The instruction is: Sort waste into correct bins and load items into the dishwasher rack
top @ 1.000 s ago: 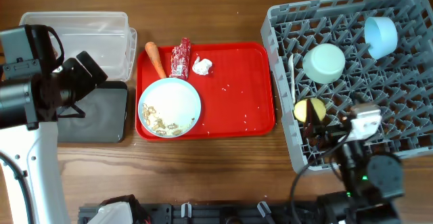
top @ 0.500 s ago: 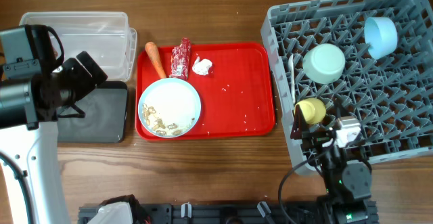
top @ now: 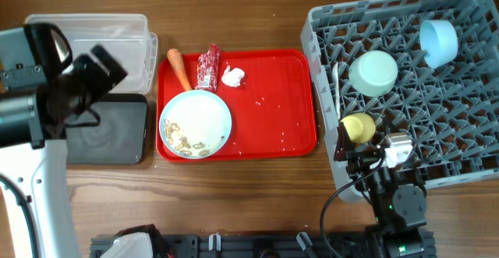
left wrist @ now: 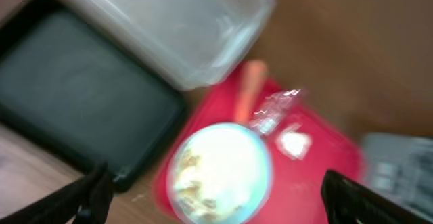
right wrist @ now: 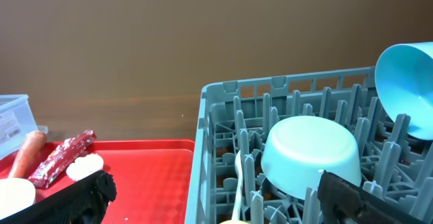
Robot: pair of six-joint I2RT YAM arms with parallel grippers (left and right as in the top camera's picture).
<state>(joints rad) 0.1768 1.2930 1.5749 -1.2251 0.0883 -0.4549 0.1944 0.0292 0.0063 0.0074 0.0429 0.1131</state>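
A wooden table (top: 234, 188) is carrying four things. A clear tub (top: 117, 36) and a black tray (top: 117, 137) are sitting side by side at the left. A red tray (top: 273, 110) is lying in the middle, with a grey rack (top: 320, 71) standing just beside it on the right

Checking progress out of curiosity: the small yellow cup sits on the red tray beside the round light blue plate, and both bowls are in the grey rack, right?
No: the overhead view shows the small yellow cup in the grey plastic rack, not on the red serving tray. The round light blue plate, light green bowl and light blue bowl are where you said.
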